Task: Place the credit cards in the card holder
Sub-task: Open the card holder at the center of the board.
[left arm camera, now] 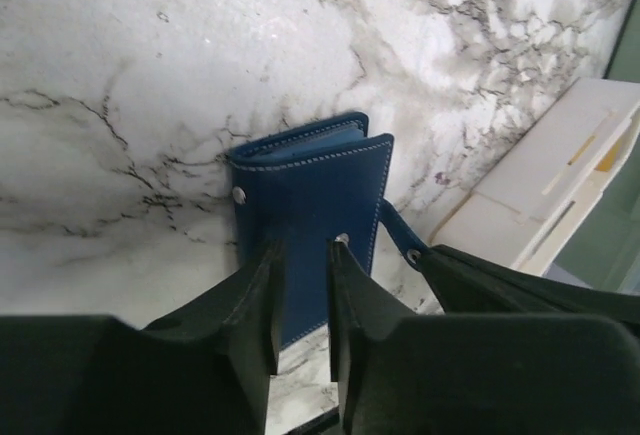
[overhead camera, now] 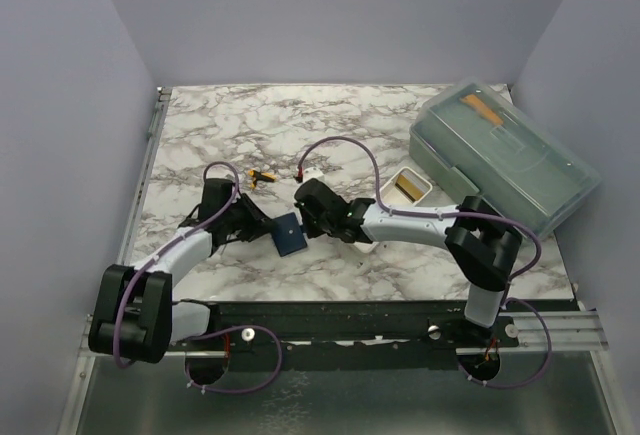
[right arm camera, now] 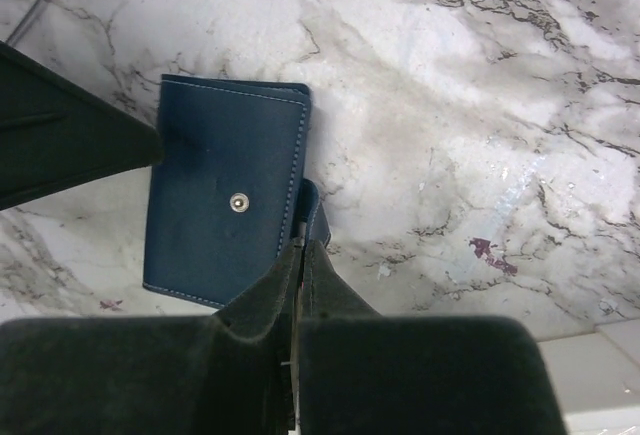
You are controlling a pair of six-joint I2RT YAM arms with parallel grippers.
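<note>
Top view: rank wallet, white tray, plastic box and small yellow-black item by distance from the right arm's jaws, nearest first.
1. wallet: touching them, table centre.
2. yellow-black item: just beyond, slightly left.
3. white tray: off to the right.
4. plastic box: far right corner.

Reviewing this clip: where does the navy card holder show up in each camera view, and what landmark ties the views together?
Top external: card holder near the picture's centre, on the marble table.
Left wrist: centre, just beyond the left fingers.
Right wrist: left of centre, its strap pinched by the right fingers.
Shared landmark: the table's grey-veined marble, around the holder in all three.
</note>
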